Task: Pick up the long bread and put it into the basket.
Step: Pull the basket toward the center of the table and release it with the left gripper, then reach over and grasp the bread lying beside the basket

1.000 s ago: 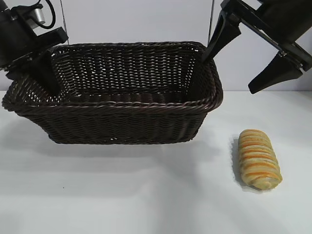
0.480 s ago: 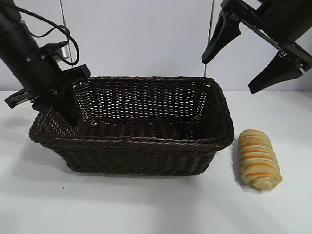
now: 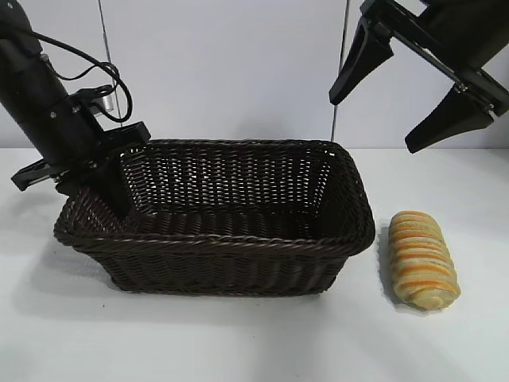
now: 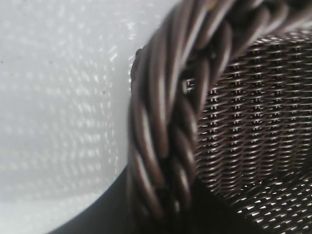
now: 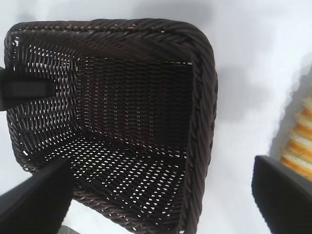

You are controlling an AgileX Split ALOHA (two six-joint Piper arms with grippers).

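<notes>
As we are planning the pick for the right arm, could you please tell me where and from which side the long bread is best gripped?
Grip the long bread across its middle, coming down from above. It lies flat on the table, to the right of the basket, with clear table along both long sides, so the fingers can straddle its narrow width. The right pincer hangs open above the basket's right end; I would expect a soft squeeze to suit the bread.

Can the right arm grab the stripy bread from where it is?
Probably yes. The right gripper hangs open above the basket's right end, near the long bread, which lies alone on the table beside the basket, with nothing between them.
</notes>
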